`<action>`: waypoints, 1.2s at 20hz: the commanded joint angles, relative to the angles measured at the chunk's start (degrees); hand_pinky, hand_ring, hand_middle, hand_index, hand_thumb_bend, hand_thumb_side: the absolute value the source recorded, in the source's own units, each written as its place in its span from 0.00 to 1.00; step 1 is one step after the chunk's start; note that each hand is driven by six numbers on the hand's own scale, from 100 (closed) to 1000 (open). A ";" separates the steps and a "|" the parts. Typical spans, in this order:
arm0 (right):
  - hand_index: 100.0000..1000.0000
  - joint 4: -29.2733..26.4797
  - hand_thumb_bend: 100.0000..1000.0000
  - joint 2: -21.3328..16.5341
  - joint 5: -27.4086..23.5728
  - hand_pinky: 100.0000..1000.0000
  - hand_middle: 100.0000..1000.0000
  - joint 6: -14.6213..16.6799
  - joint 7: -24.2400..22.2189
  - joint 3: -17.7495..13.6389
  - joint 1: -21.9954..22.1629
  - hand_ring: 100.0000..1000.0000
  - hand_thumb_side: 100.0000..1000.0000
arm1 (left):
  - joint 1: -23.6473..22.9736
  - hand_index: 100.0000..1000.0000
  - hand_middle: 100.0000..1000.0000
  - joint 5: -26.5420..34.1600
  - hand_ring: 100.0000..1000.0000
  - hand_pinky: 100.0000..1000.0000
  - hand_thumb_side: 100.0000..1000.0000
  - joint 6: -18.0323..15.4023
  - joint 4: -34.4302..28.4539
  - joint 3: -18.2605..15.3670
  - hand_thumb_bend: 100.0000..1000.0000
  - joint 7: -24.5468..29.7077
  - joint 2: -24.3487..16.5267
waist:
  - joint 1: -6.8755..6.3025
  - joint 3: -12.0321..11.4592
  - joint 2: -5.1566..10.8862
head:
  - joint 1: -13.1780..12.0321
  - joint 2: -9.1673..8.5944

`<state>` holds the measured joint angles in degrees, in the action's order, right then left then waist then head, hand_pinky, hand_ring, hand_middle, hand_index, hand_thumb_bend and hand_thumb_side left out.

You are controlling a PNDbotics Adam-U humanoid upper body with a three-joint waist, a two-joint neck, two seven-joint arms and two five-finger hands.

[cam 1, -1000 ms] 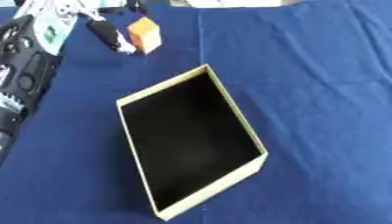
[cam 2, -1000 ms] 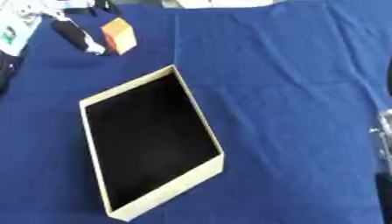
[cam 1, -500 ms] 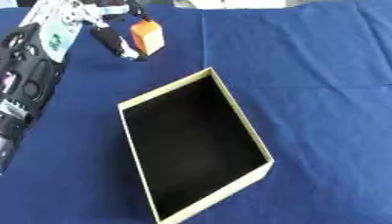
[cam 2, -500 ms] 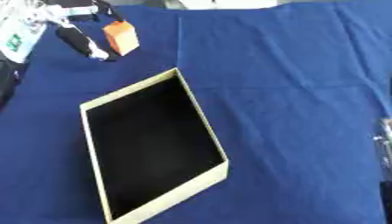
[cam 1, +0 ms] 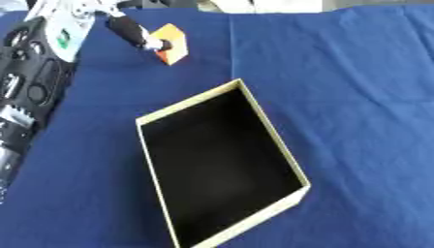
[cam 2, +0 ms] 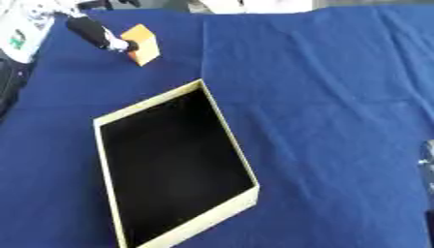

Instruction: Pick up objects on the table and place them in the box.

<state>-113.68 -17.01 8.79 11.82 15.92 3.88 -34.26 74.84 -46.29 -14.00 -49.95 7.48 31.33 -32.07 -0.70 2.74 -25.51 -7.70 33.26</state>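
The left hand (cam 1: 127, 30), fingers (cam 1: 157, 44) open beside the small orange cube (cam 1: 171, 42), sits at eleven o'clock of the open cream cardboard box (cam 1: 273, 140) on the blue-clothed tabletop (cam 1: 356, 97). Box interior appears empty; placement remains outstanding.

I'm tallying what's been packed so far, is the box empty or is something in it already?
Empty. The open box shows only its bare dark floor, and the orange block is outside it, at the left robot hand.
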 commanded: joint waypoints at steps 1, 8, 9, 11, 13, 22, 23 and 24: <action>0.69 -0.91 0.00 -1.15 -0.43 0.74 0.46 0.06 -0.14 -0.33 -0.53 0.72 0.78 | 1.63 0.90 0.85 0.41 0.92 0.80 0.34 0.80 -1.50 -0.69 0.42 0.03 -2.10 | 0.01 -0.06 1.53 | -0.33 0.17; 0.69 -0.91 0.00 -1.22 -0.96 0.74 0.45 0.22 -0.36 -0.22 -1.19 0.72 0.79 | 0.71 0.90 0.85 0.87 0.93 0.80 0.36 1.22 -0.68 -1.02 0.47 0.77 -1.82 | 0.09 0.28 -0.04 | -1.53 -1.59; 0.69 -0.91 0.00 -1.23 -1.02 0.74 0.45 0.22 -0.37 -0.22 -1.24 0.72 0.79 | 0.69 0.91 0.86 1.21 0.93 0.80 0.37 1.17 -0.61 -1.10 0.49 1.02 -1.74 | 0.08 0.31 -0.20 | -1.61 -1.70; 0.69 -0.91 0.00 -1.26 -1.11 0.74 0.45 0.22 -0.41 -0.21 -1.31 0.72 0.79 | 0.78 0.91 0.86 1.86 0.93 0.80 0.38 1.15 -0.56 -1.20 0.50 1.47 -1.59 | 0.02 0.38 -0.51 | -1.76 -1.89; 0.69 -0.91 0.00 -1.26 -1.21 0.74 0.45 0.23 -0.43 -0.19 -1.45 0.72 0.79 | 1.00 0.91 0.86 2.30 0.93 0.80 0.38 1.30 -0.61 -1.34 0.50 1.62 -1.43 | -0.05 0.50 -0.80 | -1.93 -2.21; 0.69 -0.91 0.00 -1.12 -1.55 0.74 0.45 0.41 -0.83 -0.03 -1.98 0.72 0.80 | 1.74 0.90 0.87 1.57 0.94 0.81 0.40 2.76 -0.54 -2.19 0.55 -1.66 -0.80 | -0.63 1.61 -1.69 | -2.80 -3.78; 0.69 -0.91 0.00 -1.10 -1.60 0.74 0.45 0.45 -0.85 -0.03 -2.04 0.72 0.80 | 1.76 0.90 0.87 1.06 0.94 0.81 0.40 2.93 -0.51 -2.21 0.55 -2.15 -0.70 | -0.74 1.80 -1.85 | -2.94 -3.96; 0.69 -0.91 0.00 -1.08 -1.64 0.74 0.45 0.45 -0.89 -0.02 -2.09 0.72 0.80 | 1.79 0.90 0.87 0.56 0.94 0.81 0.40 3.08 -0.43 -2.26 0.55 -2.61 -0.60 | -0.82 1.95 -2.02 | -3.06 -4.25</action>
<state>-113.68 -17.04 7.53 12.10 15.19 3.91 -35.58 75.07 -45.30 -11.10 -49.87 5.86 29.47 -31.70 -1.64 4.78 -29.01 -10.47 30.03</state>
